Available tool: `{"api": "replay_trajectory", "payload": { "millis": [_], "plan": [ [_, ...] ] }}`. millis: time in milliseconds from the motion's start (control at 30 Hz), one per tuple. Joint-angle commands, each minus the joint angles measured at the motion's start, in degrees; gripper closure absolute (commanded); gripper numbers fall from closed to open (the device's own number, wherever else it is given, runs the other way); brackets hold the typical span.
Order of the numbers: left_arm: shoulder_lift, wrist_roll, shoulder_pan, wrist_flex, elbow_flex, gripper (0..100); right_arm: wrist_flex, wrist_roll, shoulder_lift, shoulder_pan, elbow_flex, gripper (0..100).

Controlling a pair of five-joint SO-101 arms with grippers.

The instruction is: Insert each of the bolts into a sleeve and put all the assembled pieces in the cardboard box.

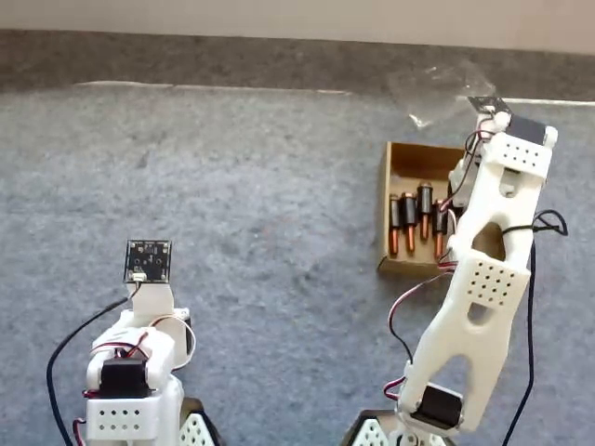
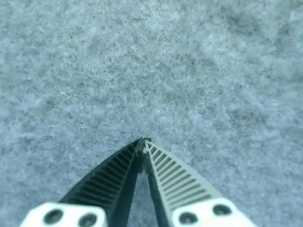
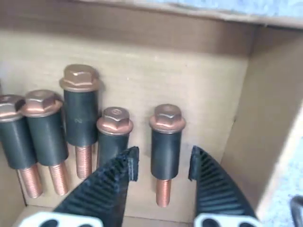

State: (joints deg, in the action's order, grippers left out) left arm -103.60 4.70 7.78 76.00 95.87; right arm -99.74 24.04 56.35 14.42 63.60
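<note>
- Grey felt covers the counter (image 1: 232, 186). Just above it, nearest the arms' bases, the left hand (image 2: 143, 142) hangs with its fingers (image 2: 118, 179) pressed together, holding nothing.
- Farther out, the right arm extends over the cardboard box (image 1: 395, 158). The right hand (image 3: 163, 165) is down inside it, fingers apart.
- Those fingers stand either side of the end piece (image 3: 166, 137), a copper bolt in a black sleeve lying on the box floor. A gap shows on each side, so nothing is clamped.
- Five assembled pieces (image 3: 80, 113) lie side by side in the box, heads toward its far wall.
- Judging by that, assembly and boxing look done or nearly so. What is left seems only to close the right hand on the end piece, shift it nearer the others and then lift the hand clear.
- Beyond the box lies a clear plastic bag (image 1: 437, 93).
</note>
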Motion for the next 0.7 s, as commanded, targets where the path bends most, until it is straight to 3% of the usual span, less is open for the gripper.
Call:
{"api": "replay_trajectory", "payload": {
  "millis": [0,333,567,667],
  "plan": [
    [-0.40,0.62,0.40,0.18,1.27,99,-1.19,0.70,-4.44,0.13,4.00,85.0],
    [-0.40,0.62,0.40,0.18,1.27,99,-1.19,-1.85,-16.84,0.04,4.09,85.2],
    [-0.40,0.62,0.40,0.18,1.27,99,-1.27,-10.11,-27.56,-2.24,3.82,99.5],
    [-0.40,0.62,0.40,0.18,1.27,99,-1.27,-11.60,-32.04,-3.91,3.56,99.2]
  ]
}}
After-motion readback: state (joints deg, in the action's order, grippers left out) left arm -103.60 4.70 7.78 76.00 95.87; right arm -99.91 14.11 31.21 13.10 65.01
